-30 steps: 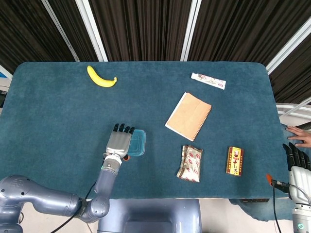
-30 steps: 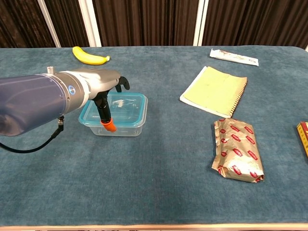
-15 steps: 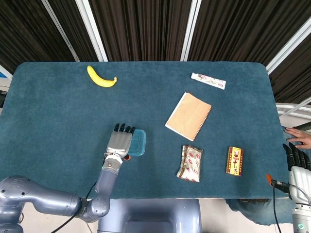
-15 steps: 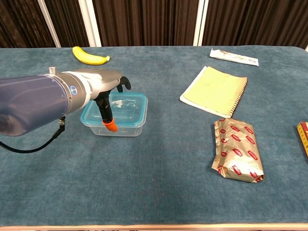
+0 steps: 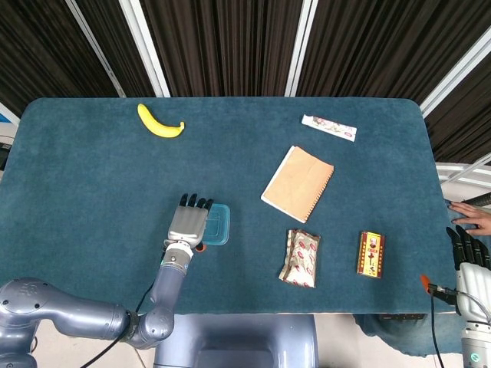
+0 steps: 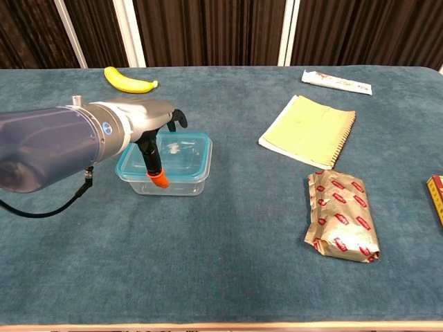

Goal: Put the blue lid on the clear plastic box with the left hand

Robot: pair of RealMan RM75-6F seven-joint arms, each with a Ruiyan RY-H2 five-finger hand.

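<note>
Left hand: the left hand (image 5: 186,225) lies palm down over the left part of the box, fingers stretched forward and close together; it grips nothing that shows. The chest view shows its orange-tipped thumb (image 6: 158,178) hanging in front of the box's near wall.
Blue lid: the blue lid (image 6: 197,147) sits level on the box, right under the left hand and partly hidden by it; whether the hand presses on it cannot be told.
Clear plastic box: the clear plastic box (image 6: 181,185) stands on the table (image 5: 92,176) beneath the left hand, its right half showing past the fingers.
Right hand: the right hand (image 5: 469,251) is at the table's far right edge, well apart from the box, dark fingers pointing forward and slightly spread, holding nothing.
Banana: the banana (image 5: 159,123) lies well beyond the left hand, toward the far edge.
Notebook: the spiral notebook (image 5: 298,183) lies right of the left hand and farther back.
Snack packet: the foil snack packet (image 5: 301,257) lies right of the left hand, beside a small red-and-yellow box (image 5: 370,254).
Tube: the tube (image 5: 328,127) lies beyond the notebook.
</note>
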